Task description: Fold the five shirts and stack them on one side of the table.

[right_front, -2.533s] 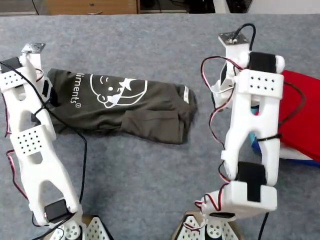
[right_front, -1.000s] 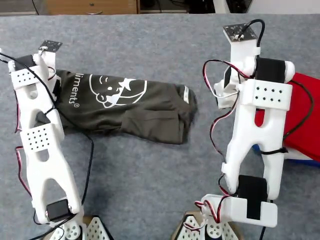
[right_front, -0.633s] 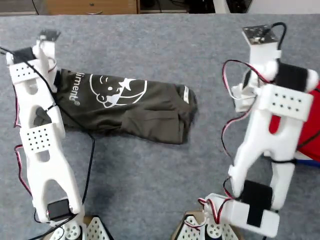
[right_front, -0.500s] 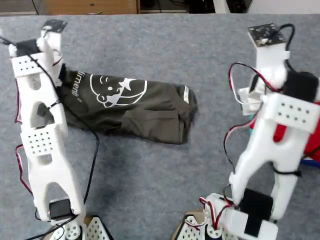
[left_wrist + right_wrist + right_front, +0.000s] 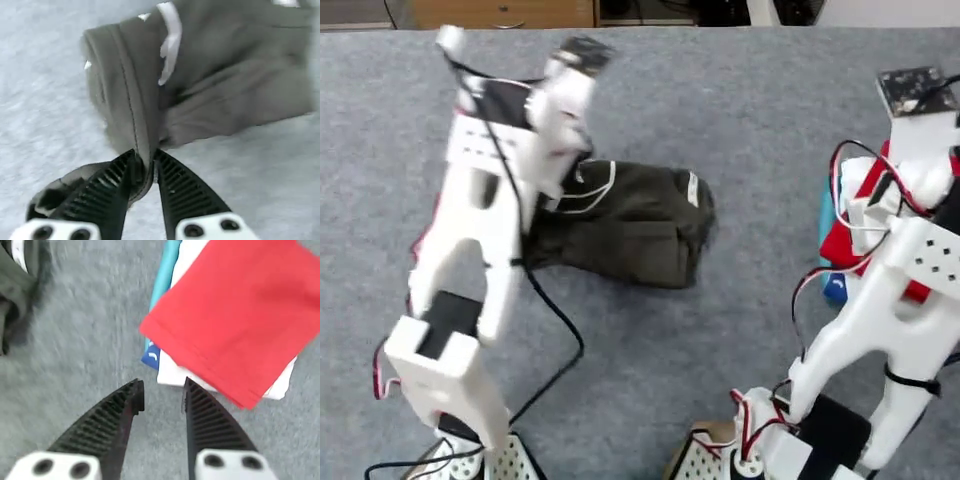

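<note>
The olive shirt (image 5: 640, 225) lies partly folded near the middle of the grey tabletop (image 5: 740, 110). The left jaws are clamped tight on 1 doubled hem of it, and the cloth rises from the tabletop to meet them. At the tabletop's right side a red shirt (image 5: 240, 320) tops a stack with a white layer (image 5: 167, 375) and a teal edge (image 5: 162, 280) beneath. The right jaws hang just beside that stack, narrowly parted and holding nothing.
</note>
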Controlling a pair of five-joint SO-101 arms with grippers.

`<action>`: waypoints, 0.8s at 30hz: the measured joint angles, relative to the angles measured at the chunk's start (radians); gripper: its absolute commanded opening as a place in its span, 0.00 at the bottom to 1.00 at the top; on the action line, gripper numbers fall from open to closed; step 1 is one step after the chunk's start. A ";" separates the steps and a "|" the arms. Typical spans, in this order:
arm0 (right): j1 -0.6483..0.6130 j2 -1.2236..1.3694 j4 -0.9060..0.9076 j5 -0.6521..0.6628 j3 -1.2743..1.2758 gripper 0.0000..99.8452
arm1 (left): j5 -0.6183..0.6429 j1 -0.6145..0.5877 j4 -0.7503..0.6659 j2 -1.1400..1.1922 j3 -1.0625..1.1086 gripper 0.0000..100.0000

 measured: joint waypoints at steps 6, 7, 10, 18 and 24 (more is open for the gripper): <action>0.101 0.000 0.000 0.069 0.058 0.14 | 0.110 0.196 0.000 0.006 0.000 0.02; 0.118 0.000 0.000 0.081 0.063 0.14 | 0.124 0.219 0.000 0.018 -0.002 0.02; 0.153 0.000 0.000 0.112 0.069 0.14 | 0.160 0.265 0.000 0.094 -0.044 0.02; 0.183 0.000 0.000 0.126 0.069 0.14 | 0.201 0.269 0.000 0.382 -0.364 0.02; 0.183 0.000 0.000 0.127 0.069 0.14 | 0.201 0.238 0.000 0.523 -0.554 0.02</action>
